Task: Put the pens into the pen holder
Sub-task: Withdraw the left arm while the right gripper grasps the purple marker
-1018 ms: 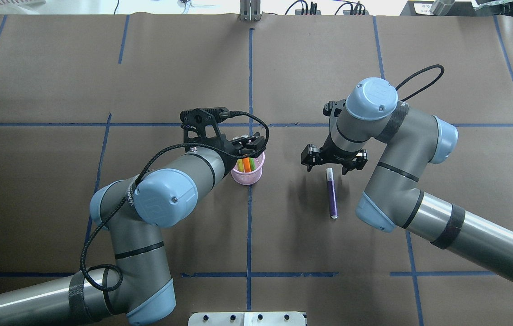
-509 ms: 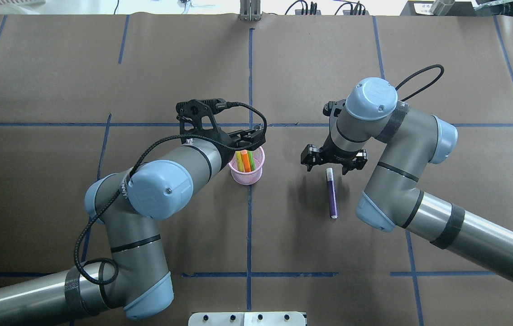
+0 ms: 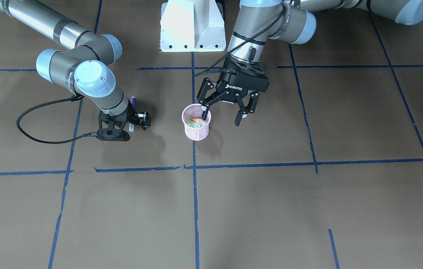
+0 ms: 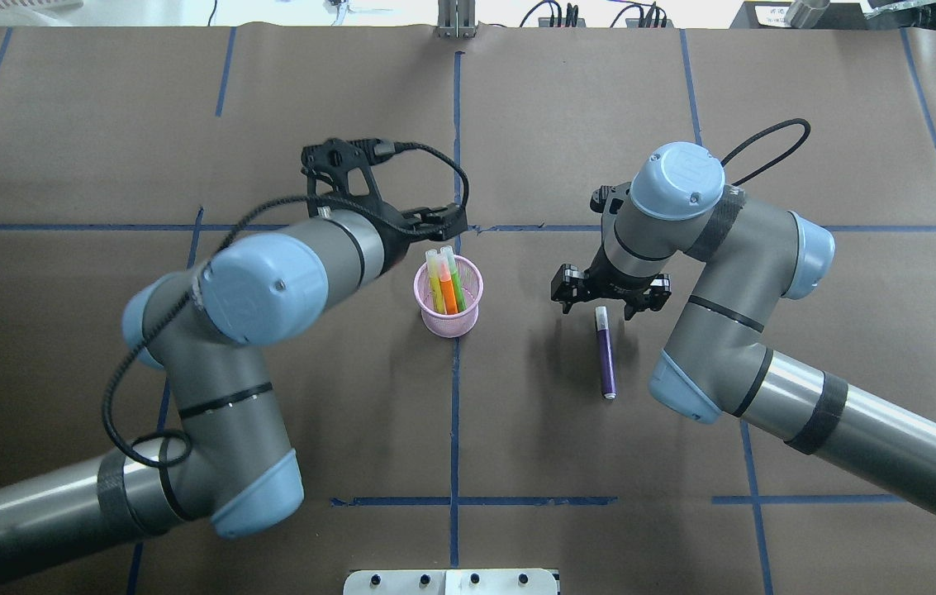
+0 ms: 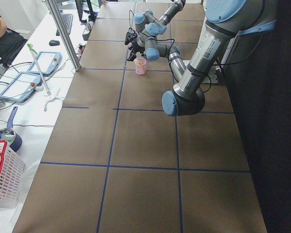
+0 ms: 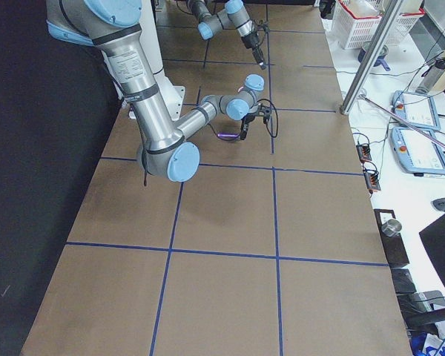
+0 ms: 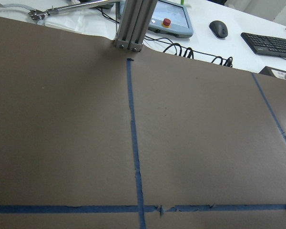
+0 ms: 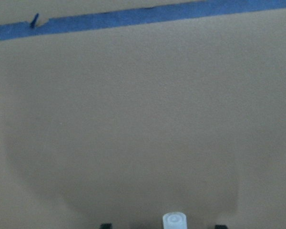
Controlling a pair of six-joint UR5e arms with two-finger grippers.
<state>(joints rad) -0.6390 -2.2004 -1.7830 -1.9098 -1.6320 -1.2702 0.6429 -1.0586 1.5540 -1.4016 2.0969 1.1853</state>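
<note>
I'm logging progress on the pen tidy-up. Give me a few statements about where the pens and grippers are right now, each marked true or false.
1. The orange pen stands in the pen holder. True.
2. The purple pen is in the pen holder too. False: it lies flat on the table, outside the cup.
3. The left gripper is open. True.
4. The right gripper is shut on the purple pen. False: its jaws are open, with a finger on either side of the pen's cap end.
5. The green pen is in the pen holder. True.
</note>
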